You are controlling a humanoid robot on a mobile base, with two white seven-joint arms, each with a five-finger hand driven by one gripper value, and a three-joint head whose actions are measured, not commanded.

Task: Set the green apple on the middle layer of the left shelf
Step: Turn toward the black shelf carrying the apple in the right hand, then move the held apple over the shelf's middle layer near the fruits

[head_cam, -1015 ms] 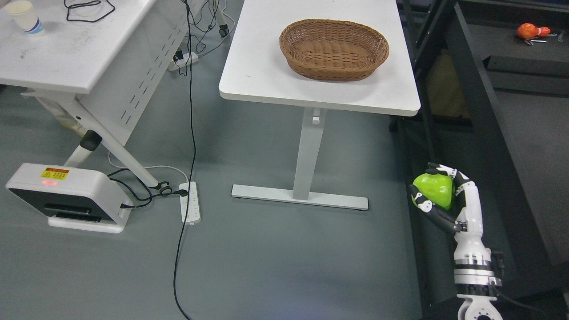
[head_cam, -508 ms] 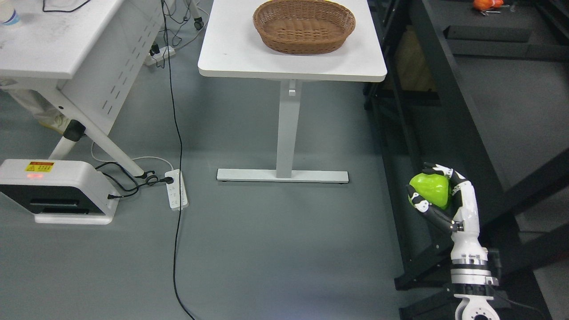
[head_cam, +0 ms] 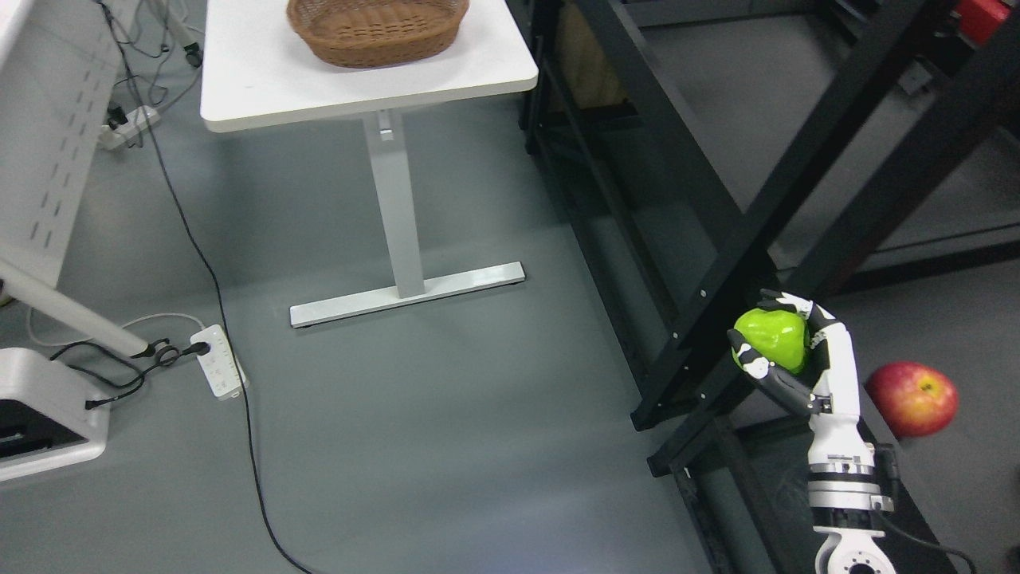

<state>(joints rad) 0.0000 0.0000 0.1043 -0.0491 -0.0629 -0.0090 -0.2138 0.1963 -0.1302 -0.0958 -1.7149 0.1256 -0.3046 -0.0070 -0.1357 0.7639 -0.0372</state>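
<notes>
My right hand (head_cam: 777,343) rises from the lower right corner with its fingers curled around a green apple (head_cam: 771,339). It holds the apple up in front of the black metal shelf frame (head_cam: 717,271), beside a slanted post. A red apple (head_cam: 912,399) lies on a grey shelf board (head_cam: 968,351) just right of the hand. The left arm does not show.
A white table (head_cam: 263,88) carrying a wicker basket (head_cam: 374,28) stands at the upper left, its foot (head_cam: 406,295) on the grey floor. A power strip (head_cam: 217,363), black cables and a white device (head_cam: 40,406) lie at the left. More shelf posts (head_cam: 916,167) cross the right side.
The whole picture has shifted left, so the camera has turned right toward the shelf. The red apple and more shelf posts have come into view. The hand holds the green apple as before.
</notes>
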